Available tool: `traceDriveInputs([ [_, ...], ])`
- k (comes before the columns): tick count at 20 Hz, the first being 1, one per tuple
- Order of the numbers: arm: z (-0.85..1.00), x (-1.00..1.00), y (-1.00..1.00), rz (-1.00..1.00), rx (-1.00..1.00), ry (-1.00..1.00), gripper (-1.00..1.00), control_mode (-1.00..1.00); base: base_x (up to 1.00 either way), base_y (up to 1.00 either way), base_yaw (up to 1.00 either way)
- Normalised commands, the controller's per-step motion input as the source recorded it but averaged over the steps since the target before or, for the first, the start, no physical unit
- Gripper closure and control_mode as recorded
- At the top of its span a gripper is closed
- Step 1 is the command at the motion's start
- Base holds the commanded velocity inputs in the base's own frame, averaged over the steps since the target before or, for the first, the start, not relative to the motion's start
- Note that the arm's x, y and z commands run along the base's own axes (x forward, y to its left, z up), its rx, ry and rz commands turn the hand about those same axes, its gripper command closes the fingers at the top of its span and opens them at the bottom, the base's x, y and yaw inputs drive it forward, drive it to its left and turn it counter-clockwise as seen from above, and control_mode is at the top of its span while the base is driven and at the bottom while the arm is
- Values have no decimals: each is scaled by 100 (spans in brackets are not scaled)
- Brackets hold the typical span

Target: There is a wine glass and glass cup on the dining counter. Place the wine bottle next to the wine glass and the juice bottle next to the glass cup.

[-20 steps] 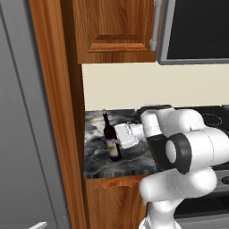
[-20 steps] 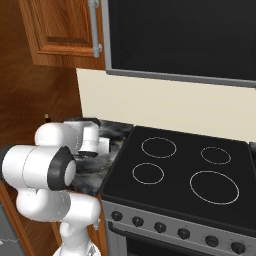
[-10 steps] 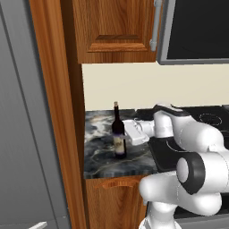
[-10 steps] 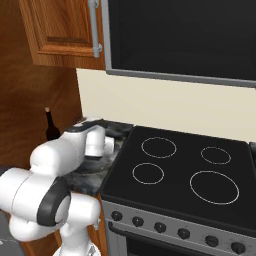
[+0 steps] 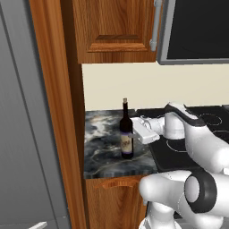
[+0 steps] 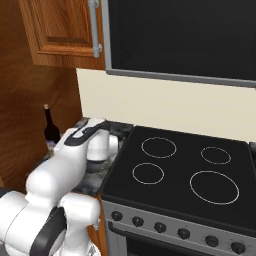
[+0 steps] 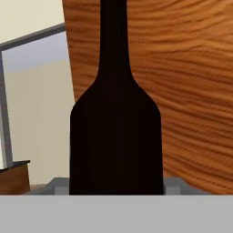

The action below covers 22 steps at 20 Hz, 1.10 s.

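**Wine bottle gripped beside the stove, upright over the marbled counter**

Left base view: The wine bottle (image 5: 126, 133) stands upright over the marbled counter (image 5: 100, 147), left of the black stove top (image 5: 188, 145) and right of the tall wooden panel (image 5: 58, 112). The gripper (image 5: 134, 129) reaches in from the stove side and meets the bottle below its shoulder, at about the top of the pale label. Whether the bottle's base rests on the stone or hangs just above it cannot be told. Compared with half a second ago, the bottle sits slightly further right and the arm's forearm has swung lower across the stove; a second ago the bottle was tilted and nearer the panel.

Right base view: The wine bottle's (image 6: 50, 129) neck and shoulder rise behind the white arm, left of the stove top (image 6: 185, 172) and against the wooden panel (image 6: 30, 120). A second ago only the neck tip cleared the arm; more of it is exposed now.

Hand view: The dark wine bottle (image 7: 116, 132) stands immediately ahead, upright, with the wood panel (image 7: 191, 91) behind it. The fingertips are hidden below its shoulder; the claw is clamped on the bottle.
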Motion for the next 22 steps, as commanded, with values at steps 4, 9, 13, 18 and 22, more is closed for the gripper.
traceDriveInputs([
  [4, 21, -29, -17, 0, 0, 0, 100, -100, 0, 0, 0],
  [9, 12, -32, -17, 0, 0, -1, 100, -100, 0, 0, 0],
  [13, 11, -22, -19, -1, 0, 0, 100, -100, 0, 0, 0],
  [18, 4, -8, -4, -1, 0, 0, 100, -100, 0, 0, 0],
  [22, 0, 0, 0, 0, 0, 0, 100, -100, 0, 0, 0],
])
